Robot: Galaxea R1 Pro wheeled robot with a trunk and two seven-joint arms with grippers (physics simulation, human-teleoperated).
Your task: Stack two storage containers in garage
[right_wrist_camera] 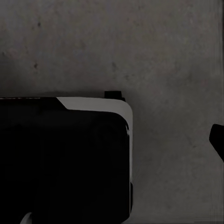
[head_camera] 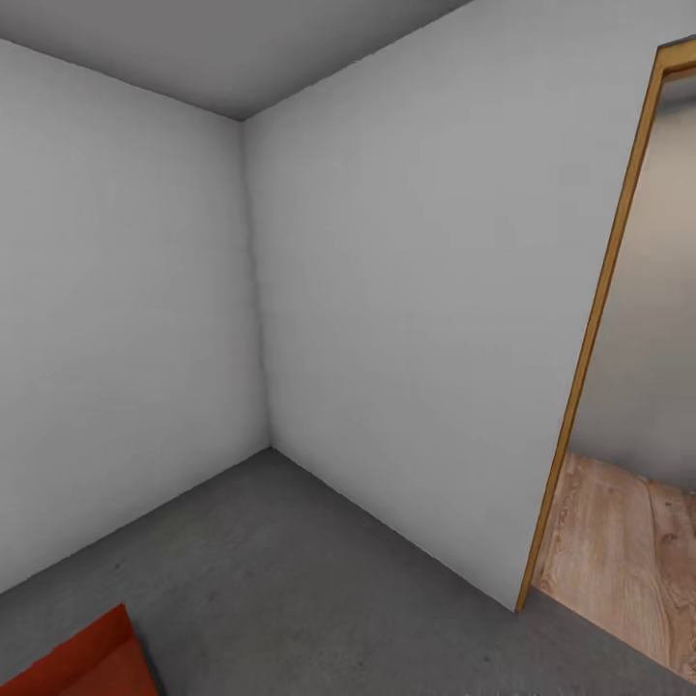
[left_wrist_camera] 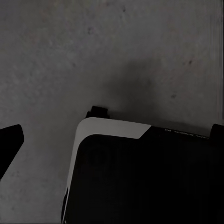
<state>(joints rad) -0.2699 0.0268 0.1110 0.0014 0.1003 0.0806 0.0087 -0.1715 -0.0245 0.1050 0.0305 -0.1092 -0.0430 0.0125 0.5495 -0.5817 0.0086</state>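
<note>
A corner of one orange-red storage container pokes into the head view at the lower left, low over the garage's dark grey floor; most of it is cut off by the picture's edge. The second container is out of view. In the left wrist view, my left gripper is open, with dark fingertips far apart at the picture's edges and nothing between them. My right gripper hangs open too, with one fingertip showing at the edge. Both wrist cameras look down on the floor and my black base.
Two plain white-grey walls meet in a corner ahead. At the right, a wood-framed doorway opens onto a light plank floor. Grey concrete floor spreads between me and the walls.
</note>
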